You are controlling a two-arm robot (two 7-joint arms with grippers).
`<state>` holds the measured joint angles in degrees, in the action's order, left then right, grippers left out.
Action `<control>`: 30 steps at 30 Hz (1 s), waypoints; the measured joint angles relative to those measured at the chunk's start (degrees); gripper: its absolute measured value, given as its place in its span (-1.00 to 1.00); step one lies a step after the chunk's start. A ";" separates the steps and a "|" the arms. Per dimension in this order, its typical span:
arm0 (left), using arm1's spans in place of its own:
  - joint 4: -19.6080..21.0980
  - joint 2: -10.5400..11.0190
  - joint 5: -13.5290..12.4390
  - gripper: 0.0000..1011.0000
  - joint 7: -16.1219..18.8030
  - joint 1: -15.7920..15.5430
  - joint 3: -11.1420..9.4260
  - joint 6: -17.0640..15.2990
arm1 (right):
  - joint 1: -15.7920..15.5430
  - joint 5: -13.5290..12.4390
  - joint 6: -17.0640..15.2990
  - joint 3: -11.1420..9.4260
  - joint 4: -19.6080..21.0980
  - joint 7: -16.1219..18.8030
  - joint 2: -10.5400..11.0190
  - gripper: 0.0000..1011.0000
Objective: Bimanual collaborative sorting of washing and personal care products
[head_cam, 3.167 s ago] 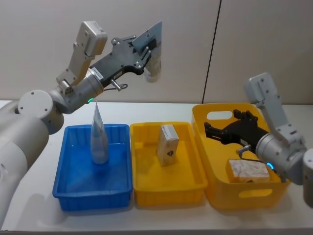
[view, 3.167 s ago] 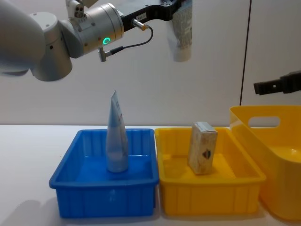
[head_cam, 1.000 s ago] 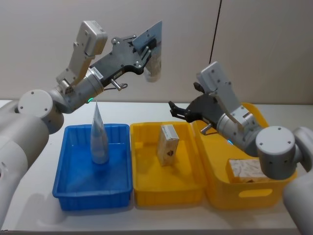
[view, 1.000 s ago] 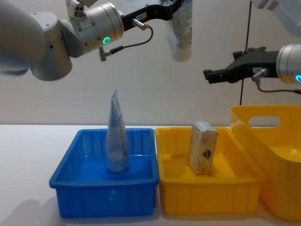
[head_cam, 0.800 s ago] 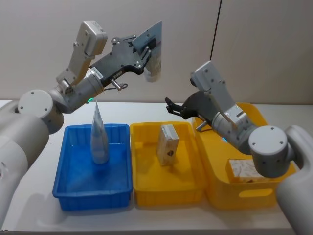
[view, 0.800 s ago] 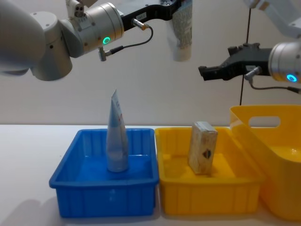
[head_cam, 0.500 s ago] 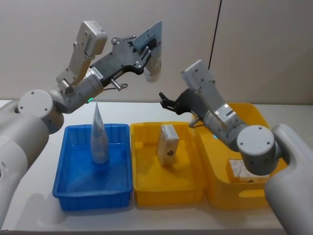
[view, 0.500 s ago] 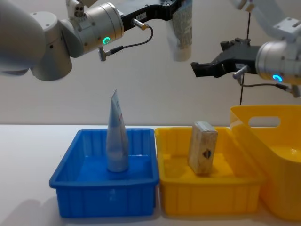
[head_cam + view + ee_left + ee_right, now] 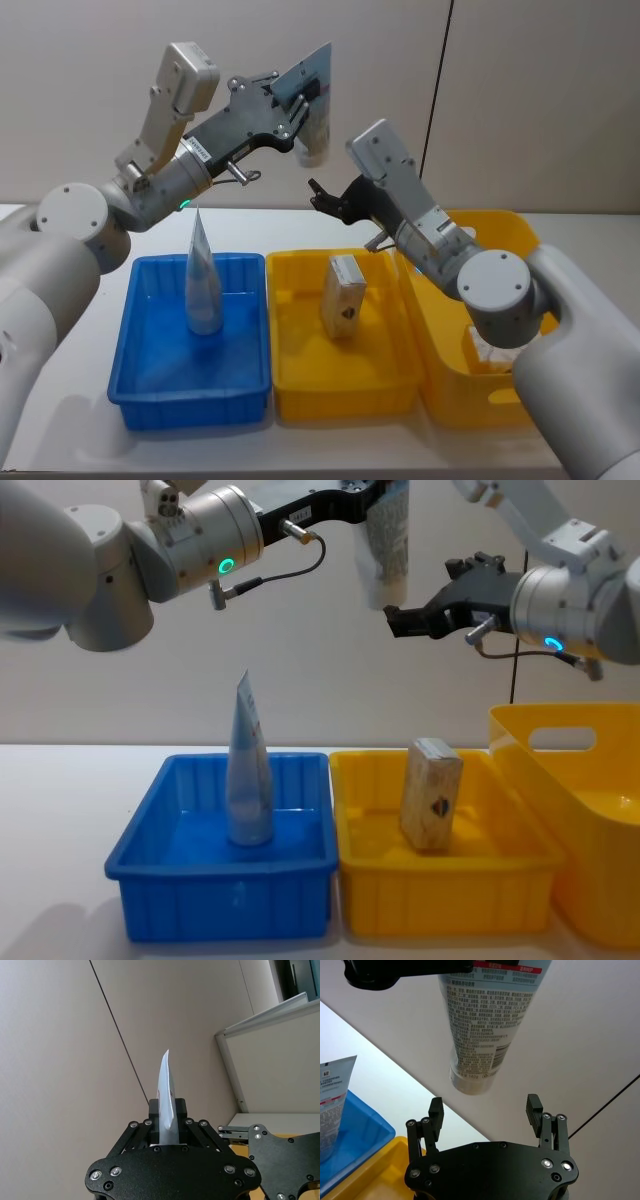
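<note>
Left claw (image 9: 305,102) pinches a silvery-white tube (image 9: 313,138) high above the trays. The tube's long axis is close to vertical, with the flat crimped end up in the claw and the round cap end pointing down. Right claw (image 9: 322,200), fingers spread, hangs just below and right of that cap, not touching it. On the table (image 9: 55,425), a second tube (image 9: 203,285) stands upright, crimp up, in the blue tray (image 9: 190,405) at left. A tan box (image 9: 343,295) stands on end in the yellow tray (image 9: 340,398) at centre. The yellow handled basket (image 9: 500,402) sits at right.
</note>
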<state>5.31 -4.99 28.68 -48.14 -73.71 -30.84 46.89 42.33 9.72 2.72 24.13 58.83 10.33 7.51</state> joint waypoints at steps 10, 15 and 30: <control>0.00 0.00 0.00 -0.68 0.00 0.00 0.00 0.00 | 2.39 1.37 2.31 0.35 -4.36 -1.08 -1.76 0.98; 0.00 0.00 0.00 -0.68 0.00 0.00 0.00 0.00 | 3.81 1.96 3.66 0.54 -6.99 -1.30 -2.75 0.98; 0.00 0.00 0.00 -0.68 0.00 0.00 0.00 0.00 | 7.81 3.02 6.64 0.52 -13.99 -2.11 -5.50 0.98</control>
<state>5.31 -4.99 28.68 -48.14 -73.72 -30.84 46.89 50.15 12.74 9.37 24.65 44.84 8.23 2.01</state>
